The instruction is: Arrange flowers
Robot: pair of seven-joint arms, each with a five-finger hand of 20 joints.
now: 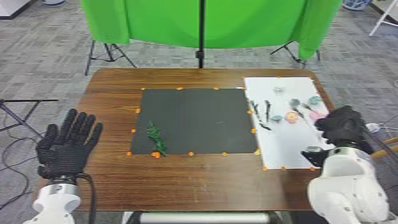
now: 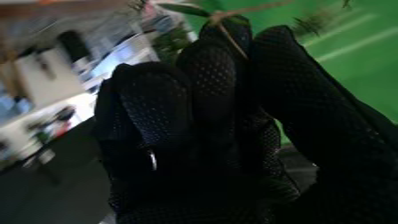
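Two hands on station at the wooden bench, both mine, gloved in black. Left hand: at the bench's left side, fingers straight and slightly spread, pointing away from me, nothing gripped. Right hand: at the right edge of the white sheet, beside the pink flower. In the wrist view my right hand has its fingers pressed together, the thumb closed toward them — a thin brown stem is pinched at the tips, a green leaf alongside.

One green sprig lies on the dark mat, near its left edge, the lower end close to the near edge. Orange markers sit around the mat's border.

Flower stock is laid out on the white sheet, right of the mat. A peach-coloured flower lies just left of the pink one; blue-grey blooms are near them, and a pale bloom lies toward the far end. Dark, slender sprigs lie along the sheet's left side. Beyond the bench — a green cloth backdrop.
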